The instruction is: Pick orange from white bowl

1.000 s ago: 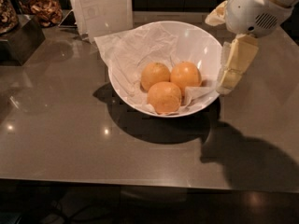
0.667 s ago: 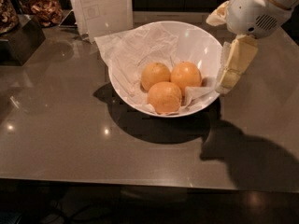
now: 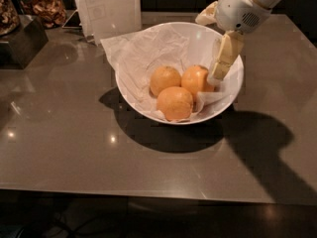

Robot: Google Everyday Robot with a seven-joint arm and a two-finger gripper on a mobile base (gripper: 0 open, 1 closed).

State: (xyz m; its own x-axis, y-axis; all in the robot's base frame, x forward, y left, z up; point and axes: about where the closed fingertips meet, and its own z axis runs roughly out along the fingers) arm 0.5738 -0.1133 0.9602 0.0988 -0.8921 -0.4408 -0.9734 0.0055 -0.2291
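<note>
The smooth, deep-orange round fruit (image 3: 196, 78) sits at 3 o'clock in the big shiny white bowl (image 3: 200, 36). The cream end effector (image 3: 216, 76) hangs just beside it, at its 3 o'clock. It is open. It might bump the fruit away or grab the crumpled white paper (image 3: 148, 53) instead.

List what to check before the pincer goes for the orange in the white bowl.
1. Orange uncovered from above: ok.
2. Pincer inside the white bowl, just right of the orange: not ok; it is still above the bowl.
3. Room around the orange: not ok; the paler orange and the front orange crowd its left and front.
4. Paper liner away from the pincer tip: cannot tell.
5. Bowl flat on the table: ok.
</note>
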